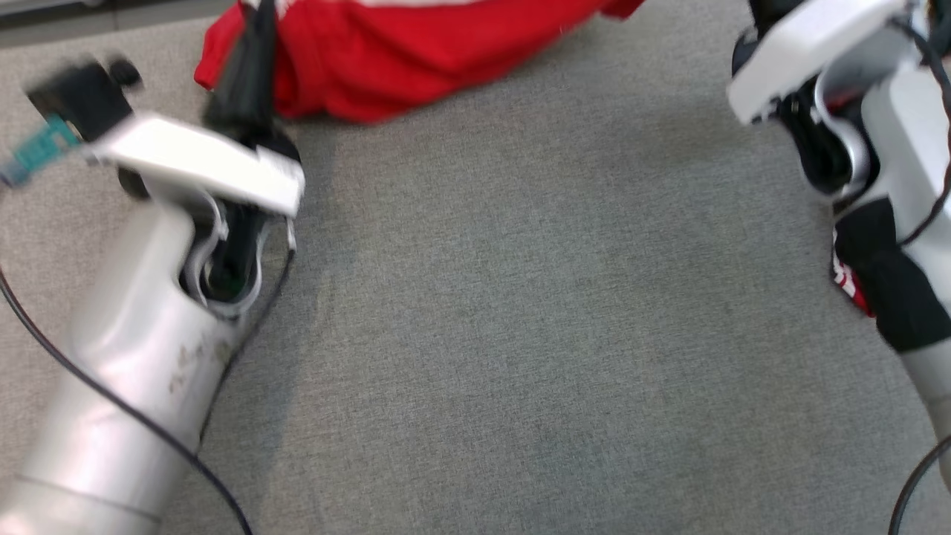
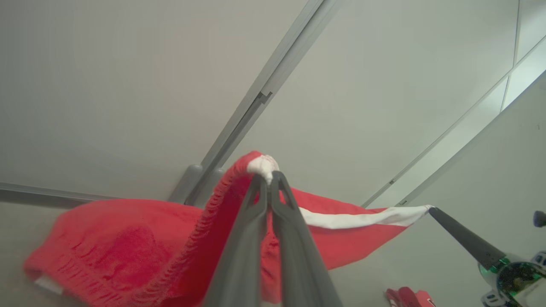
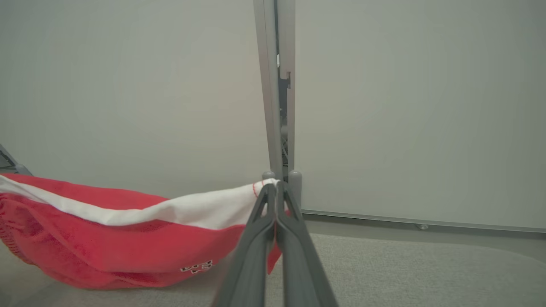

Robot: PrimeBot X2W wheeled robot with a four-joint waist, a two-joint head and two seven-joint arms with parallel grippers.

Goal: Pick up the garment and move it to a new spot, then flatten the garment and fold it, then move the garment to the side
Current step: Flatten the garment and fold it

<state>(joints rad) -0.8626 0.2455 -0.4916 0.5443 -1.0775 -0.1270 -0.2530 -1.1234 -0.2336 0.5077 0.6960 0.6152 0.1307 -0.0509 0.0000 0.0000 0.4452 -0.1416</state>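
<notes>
The garment is red mesh cloth with a white band, hanging in a sag between my two grippers above the grey carpet. My left gripper is shut on one white-tipped corner of the garment, fingers pressed together. My right gripper is shut on the white band at the other end of the garment, which droops to the left and hangs above the carpet. In the head view the left gripper's dark fingers point up into the red cloth. The right gripper's fingertip holds the stretched white band.
Grey carpet spreads below the arms. A pale wall with a vertical metal track stands just behind the garment. My left forearm and right forearm frame the open floor. A small red item lies low near the right arm.
</notes>
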